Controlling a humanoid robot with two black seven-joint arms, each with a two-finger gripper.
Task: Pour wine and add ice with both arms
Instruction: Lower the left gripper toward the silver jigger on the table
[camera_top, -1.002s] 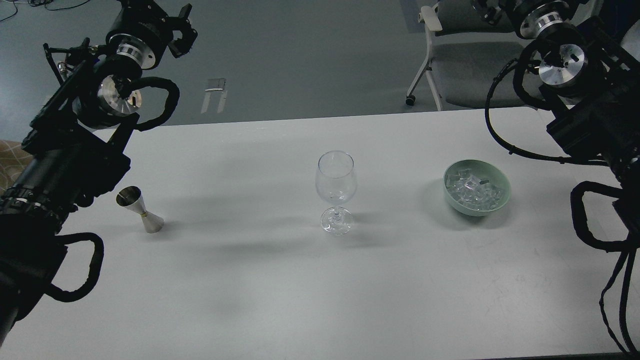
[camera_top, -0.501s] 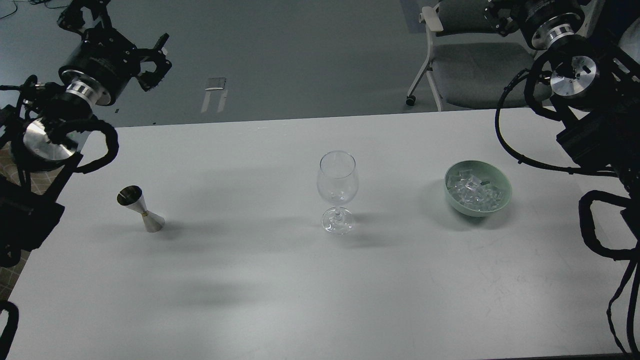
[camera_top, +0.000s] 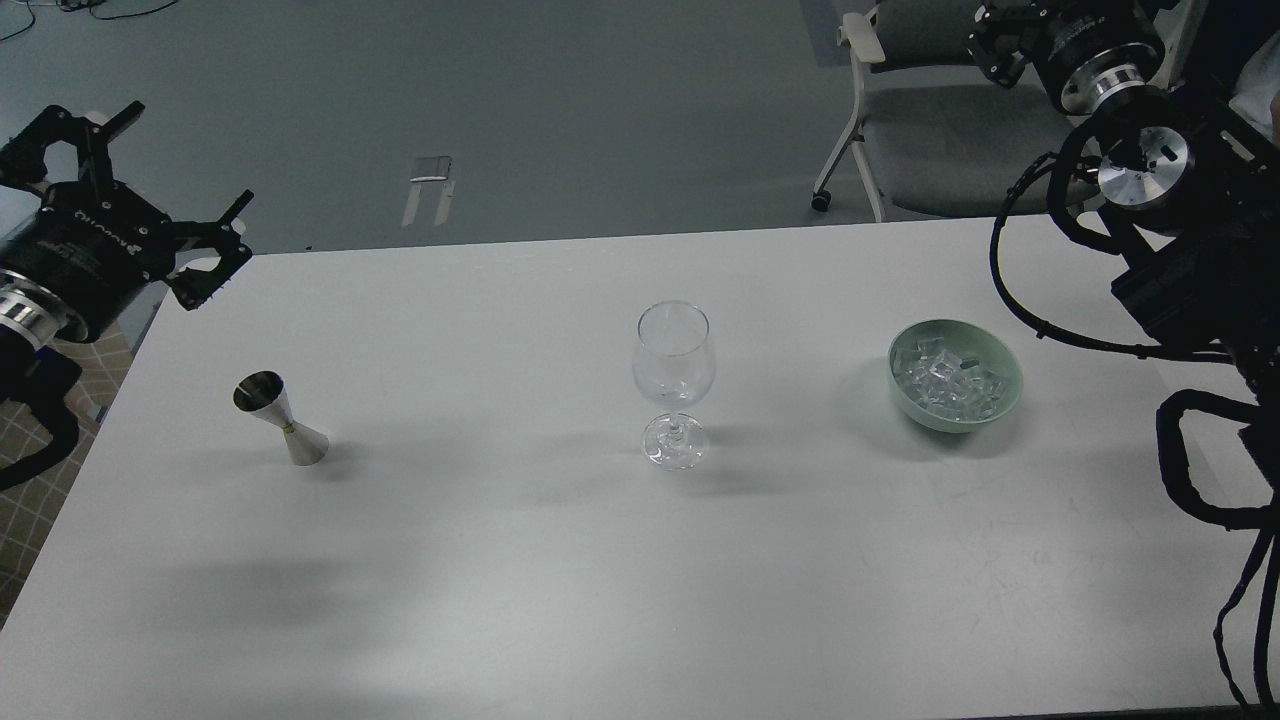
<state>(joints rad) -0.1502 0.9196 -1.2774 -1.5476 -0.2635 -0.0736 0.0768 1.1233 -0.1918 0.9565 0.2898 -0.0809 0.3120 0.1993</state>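
A clear, empty-looking wine glass (camera_top: 673, 380) stands upright at the middle of the white table (camera_top: 560, 560). A steel jigger (camera_top: 281, 419) stands to its left; any wine in it cannot be made out. A pale green bowl (camera_top: 1008, 392) at the right holds several clear ice cubes (camera_top: 945, 378). My left gripper (camera_top: 190, 152) is open and empty, above the table's far left corner, behind and left of the jigger. My right gripper is at the top right, beyond the table over a chair, small and dark, its fingers not told apart.
A grey wheeled chair (camera_top: 930, 125) stands behind the table's far right edge. My right arm's joints and looping cables (camera_top: 1160, 300) hang over the table's right side. The floor shows past the table's left edge.
My left arm has swung down and to the left, taking its gripper from the top of the view to the table's far left corner. My right arm has shifted slightly right.
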